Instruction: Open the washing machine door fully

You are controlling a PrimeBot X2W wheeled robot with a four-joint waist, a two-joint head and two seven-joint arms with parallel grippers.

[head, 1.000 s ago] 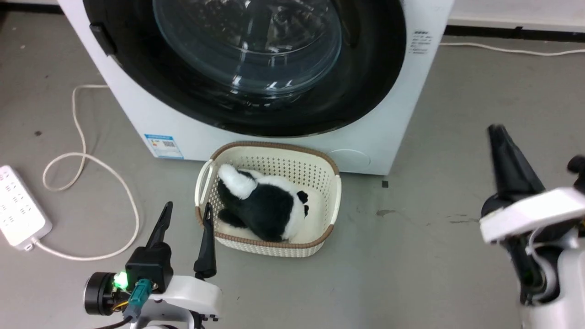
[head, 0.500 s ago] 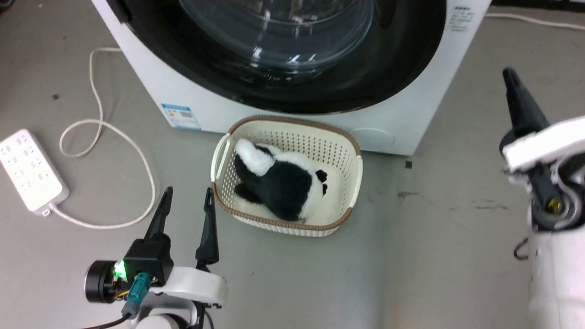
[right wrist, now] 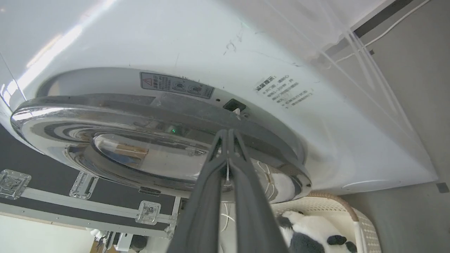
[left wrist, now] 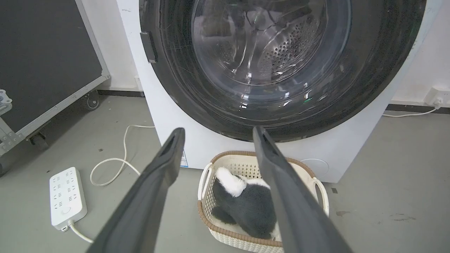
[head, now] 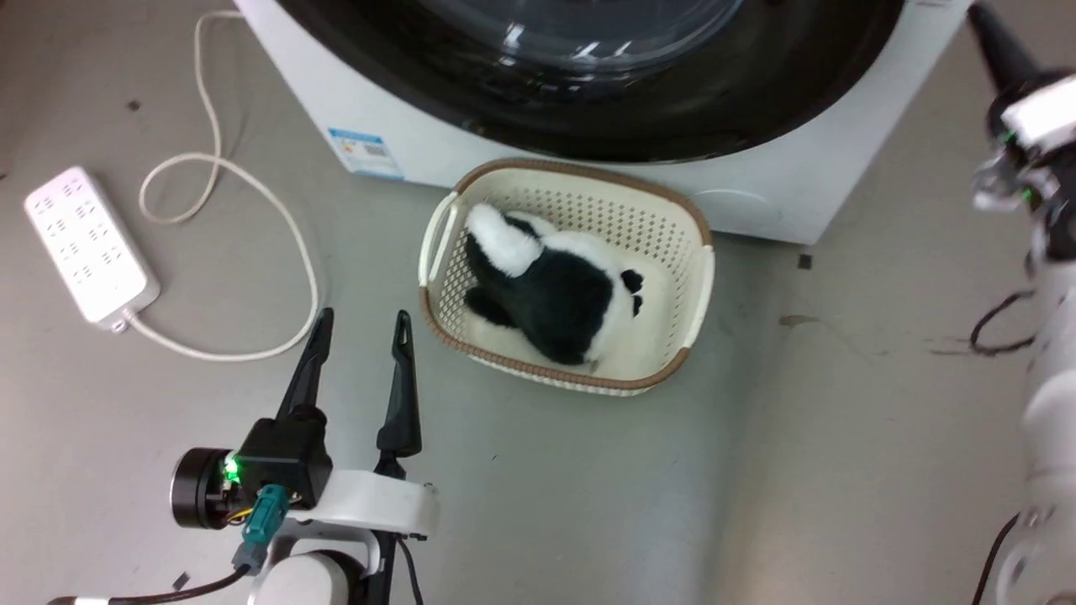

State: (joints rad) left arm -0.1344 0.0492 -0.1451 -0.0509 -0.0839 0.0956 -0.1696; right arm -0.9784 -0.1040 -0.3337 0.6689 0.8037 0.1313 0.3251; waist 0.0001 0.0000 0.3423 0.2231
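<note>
While your left claw [head: 363, 315] hangs spread and empty at 7 o'clock in the head view, your right claw [right wrist: 228, 130], fingers pressed together, points at the glossy rim of the washing machine door [head: 756, 109] at 2 o'clock, where the tips could skid off.

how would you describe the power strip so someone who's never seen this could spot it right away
Start at the big white washing machine. On the grey floor to its left, well left of the cream basket, lies the power strip. It is a flat white bar with rows of sockets, and a pale cord loops away from one end.
</note>
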